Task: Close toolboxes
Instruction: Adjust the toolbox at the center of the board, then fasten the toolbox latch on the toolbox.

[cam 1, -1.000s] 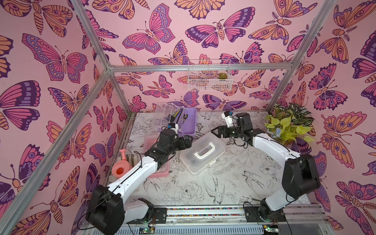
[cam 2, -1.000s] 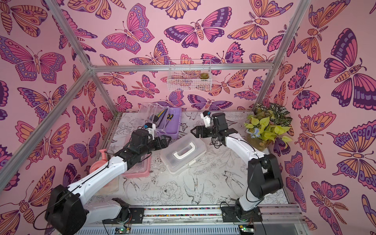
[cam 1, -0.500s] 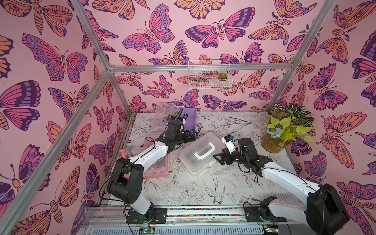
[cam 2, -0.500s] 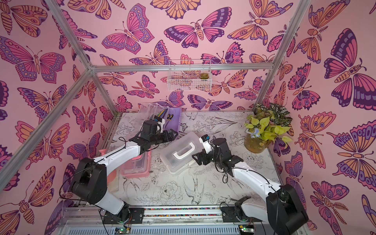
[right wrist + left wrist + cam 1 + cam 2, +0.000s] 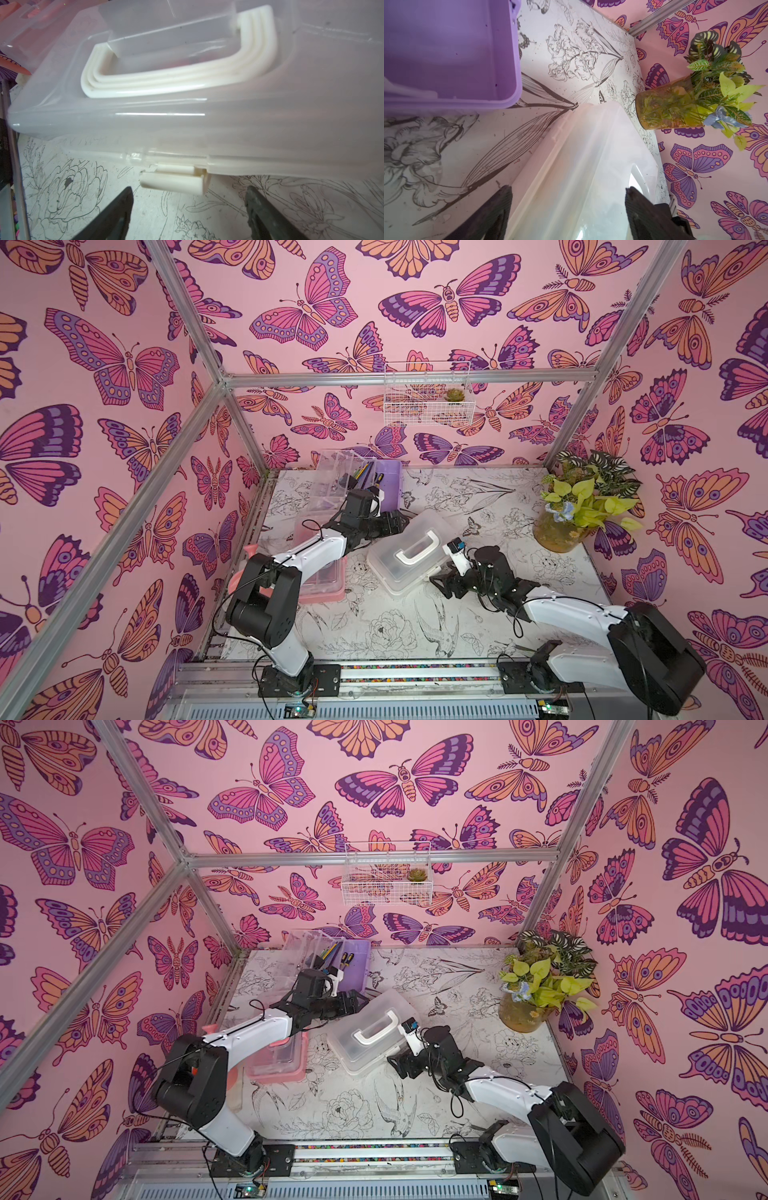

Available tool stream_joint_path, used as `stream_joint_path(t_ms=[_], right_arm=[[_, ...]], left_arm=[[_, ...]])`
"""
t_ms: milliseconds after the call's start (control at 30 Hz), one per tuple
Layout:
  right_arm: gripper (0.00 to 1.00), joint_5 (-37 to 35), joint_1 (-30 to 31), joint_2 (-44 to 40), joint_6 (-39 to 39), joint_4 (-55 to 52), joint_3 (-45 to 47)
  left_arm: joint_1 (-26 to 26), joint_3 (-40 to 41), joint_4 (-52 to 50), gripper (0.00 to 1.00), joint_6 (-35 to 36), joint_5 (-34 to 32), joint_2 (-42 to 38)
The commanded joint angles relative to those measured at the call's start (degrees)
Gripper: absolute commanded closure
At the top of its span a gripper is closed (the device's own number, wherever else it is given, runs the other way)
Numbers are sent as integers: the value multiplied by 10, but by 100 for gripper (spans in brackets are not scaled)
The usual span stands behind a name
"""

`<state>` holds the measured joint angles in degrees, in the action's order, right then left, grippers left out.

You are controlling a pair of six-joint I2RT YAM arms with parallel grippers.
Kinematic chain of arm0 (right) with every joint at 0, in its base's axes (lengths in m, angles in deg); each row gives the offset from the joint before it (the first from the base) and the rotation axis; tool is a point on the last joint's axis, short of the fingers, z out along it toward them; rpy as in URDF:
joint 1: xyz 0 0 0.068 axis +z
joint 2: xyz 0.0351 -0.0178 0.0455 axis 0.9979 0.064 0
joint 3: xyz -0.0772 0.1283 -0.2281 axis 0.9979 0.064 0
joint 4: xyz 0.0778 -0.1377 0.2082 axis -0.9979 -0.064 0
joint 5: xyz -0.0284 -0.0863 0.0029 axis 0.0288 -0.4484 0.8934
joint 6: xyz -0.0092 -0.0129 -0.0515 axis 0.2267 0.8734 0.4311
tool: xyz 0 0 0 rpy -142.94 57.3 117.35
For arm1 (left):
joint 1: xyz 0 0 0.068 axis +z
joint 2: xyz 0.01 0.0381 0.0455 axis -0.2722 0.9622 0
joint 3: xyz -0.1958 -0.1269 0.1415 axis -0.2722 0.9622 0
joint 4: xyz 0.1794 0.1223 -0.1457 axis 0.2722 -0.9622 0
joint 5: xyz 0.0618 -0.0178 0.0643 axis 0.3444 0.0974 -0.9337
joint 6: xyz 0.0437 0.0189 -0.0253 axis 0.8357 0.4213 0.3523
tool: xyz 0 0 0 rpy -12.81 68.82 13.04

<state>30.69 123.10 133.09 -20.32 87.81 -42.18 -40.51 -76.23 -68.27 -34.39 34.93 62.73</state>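
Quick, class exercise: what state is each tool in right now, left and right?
Left tool: open, straddling the white toolbox's end.
Right tool: open, empty, facing its latch.

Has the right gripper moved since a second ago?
Yes, the right gripper swung from the far side of the white toolbox to its near side, toward the front rail.
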Motion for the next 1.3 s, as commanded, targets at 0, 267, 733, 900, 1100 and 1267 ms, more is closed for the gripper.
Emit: stream_joint_path(t_ms=[0,267,733,900,1100,1267], right_arm=[[16,-25,19,24,14,61,1],[17,-46,28,57,40,89,-9],[9,29,-18,81,120,120,-2],[10,35,-18,98,121,165,15],[14,27,-18,124,102,197,15],[22,6,-18,129,99,197,13]], left_arm=[[3,23,14,14,-25,28,11],[2,76,22,16,-51,31,-25],[-5,133,23,16,-64,4,-97],[0,95,23,16,-51,4,-79],[1,65,23,16,-47,2,-63],[4,62,23,16,-40,1,-63]])
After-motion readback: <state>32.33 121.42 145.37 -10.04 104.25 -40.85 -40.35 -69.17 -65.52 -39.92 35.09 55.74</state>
